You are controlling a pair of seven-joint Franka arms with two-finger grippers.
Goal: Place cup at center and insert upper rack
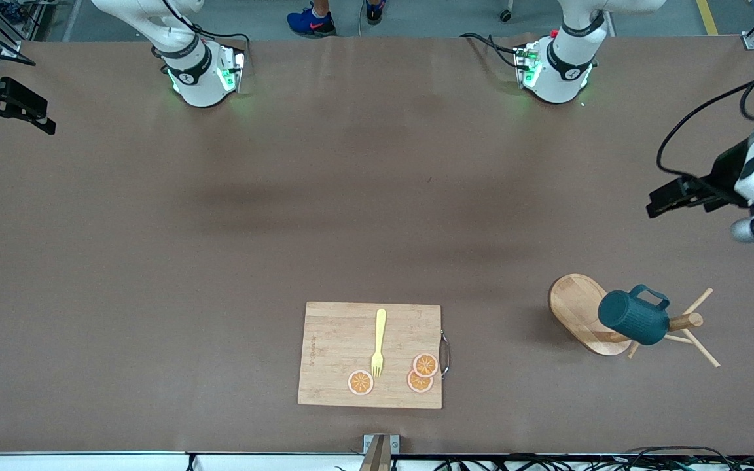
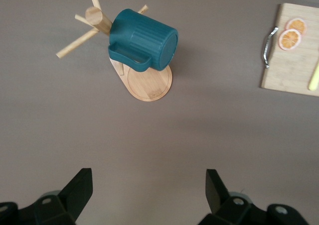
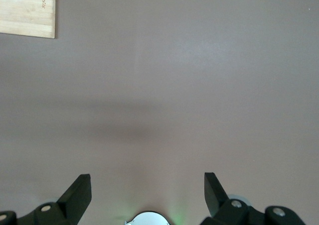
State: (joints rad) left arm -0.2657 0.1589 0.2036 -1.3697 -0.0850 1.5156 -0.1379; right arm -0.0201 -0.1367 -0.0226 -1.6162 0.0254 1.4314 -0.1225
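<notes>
Left claw (image 1: 658, 201) held spread and empty over bare counter (image 1: 220, 261) at left arm's end. Cup (image 1: 633, 318) hung on upper rack (image 1: 586, 314), below claw and well apart, toward front camera. Left claw judged far nearer than right. Rack post tilted; long axis run from oval base to pegs, cup hung on peg beside post near tip. Cup: dark teal, ribbed, loop handle. Rack: pale smooth wood, thin slanted pegs. Right claw (image 1: 23, 111) spread, empty, parked at right arm's end, waiting. Bamboo board (image 1: 370, 353) farther off.
</notes>
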